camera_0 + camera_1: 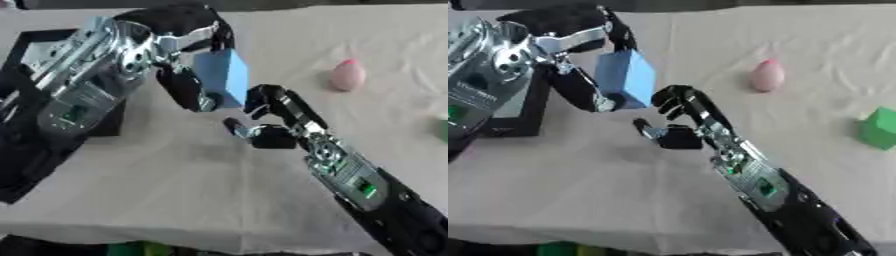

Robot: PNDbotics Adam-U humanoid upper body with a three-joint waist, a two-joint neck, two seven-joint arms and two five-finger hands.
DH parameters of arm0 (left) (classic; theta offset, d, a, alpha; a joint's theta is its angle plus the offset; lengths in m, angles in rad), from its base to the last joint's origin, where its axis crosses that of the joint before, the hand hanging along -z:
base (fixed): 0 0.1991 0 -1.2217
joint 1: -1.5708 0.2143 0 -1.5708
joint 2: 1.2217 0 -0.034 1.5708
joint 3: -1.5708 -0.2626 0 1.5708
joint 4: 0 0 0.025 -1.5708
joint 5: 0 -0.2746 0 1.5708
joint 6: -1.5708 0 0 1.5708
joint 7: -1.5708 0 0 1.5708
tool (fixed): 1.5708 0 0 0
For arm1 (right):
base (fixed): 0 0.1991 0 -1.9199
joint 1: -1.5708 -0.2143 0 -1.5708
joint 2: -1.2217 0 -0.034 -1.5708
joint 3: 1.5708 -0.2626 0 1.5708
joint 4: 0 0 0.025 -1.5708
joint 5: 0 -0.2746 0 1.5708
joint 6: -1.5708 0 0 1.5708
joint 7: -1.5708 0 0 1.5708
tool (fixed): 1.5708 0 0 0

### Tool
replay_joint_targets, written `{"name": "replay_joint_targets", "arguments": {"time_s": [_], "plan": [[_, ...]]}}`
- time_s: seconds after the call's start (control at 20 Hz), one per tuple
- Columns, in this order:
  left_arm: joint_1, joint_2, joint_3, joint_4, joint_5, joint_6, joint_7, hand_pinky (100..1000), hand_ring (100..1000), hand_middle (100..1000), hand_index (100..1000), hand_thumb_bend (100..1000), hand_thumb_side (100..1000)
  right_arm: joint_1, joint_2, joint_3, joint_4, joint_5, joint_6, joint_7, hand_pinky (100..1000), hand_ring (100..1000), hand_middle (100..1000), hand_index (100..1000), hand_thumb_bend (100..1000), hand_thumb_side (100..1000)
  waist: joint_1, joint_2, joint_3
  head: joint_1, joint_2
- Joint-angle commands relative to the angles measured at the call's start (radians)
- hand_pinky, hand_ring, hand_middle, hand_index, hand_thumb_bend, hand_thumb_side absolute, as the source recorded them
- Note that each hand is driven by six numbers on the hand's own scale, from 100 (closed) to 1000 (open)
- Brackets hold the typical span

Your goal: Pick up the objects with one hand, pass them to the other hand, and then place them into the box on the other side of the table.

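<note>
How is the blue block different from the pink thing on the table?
The blue block is boxy with flat sides and corners; the pink thing is rounded like an egg. The blue block is up off the cloth, held in the left hand, while the pink thing lies alone on the cloth, touched by neither hand. The blue block also looks bigger. Both are small plain-coloured objects.

no readable text, labels, brands, numbers or signs on anything shown
</note>
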Motion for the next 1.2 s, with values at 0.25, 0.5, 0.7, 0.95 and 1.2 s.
{"name": "replay_joint_targets", "arguments": {"time_s": [0.25, 0.5, 0.7, 0.95, 1.2], "plan": [[0.001, 0.037, 0.093, -0.03, 0.024, 0.158, 0.021, 798, 776, 445, 445, 216, 100, -0.015, -0.017, -0.009, -0.02, 0.011, -0.008, 0.001, 631, 647, 600, 659, 422, 200, -0.003, -0.014, 0.001, 0.002, -0.002], [0.032, 0.086, 0.181, -0.012, 0.075, 0.198, 0.136, 794, 774, 446, 444, 184, 100, -0.016, -0.024, -0.011, -0.033, 0.011, -0.022, -0.01, 632, 649, 602, 660, 418, 174, -0.003, -0.014, -0.001, 0.003, -0.002], [0.065, 0.145, 0.221, 0.053, 0.107, 0.211, 0.193, 799, 775, 454, 451, 204, 100, -0.018, -0.031, -0.017, -0.046, 0.009, -0.032, -0.019, 634, 649, 604, 661, 415, 159, -0.004, -0.013, -0.002, 0.011, -0.005], [0.105, 0.195, 0.259, 0.15, 0.12, 0.214, 0.256, 795, 775, 459, 454, 216, 100, -0.021, -0.041, -0.028, -0.078, 0.013, -0.042, -0.027, 636, 652, 609, 665, 411, 139, -0.01, -0.008, -0.006, 0.052, -0.018], [0.133, 0.23, 0.297, 0.251, 0.118, 0.214, 0.324, 798, 775, 464, 460, 243, 100, -0.024, -0.05, -0.042, -0.124, 0.008, -0.051, -0.046, 635, 650, 608, 663, 410, 131, -0.017, -0.001, -0.01, 0.109, -0.042]]}}
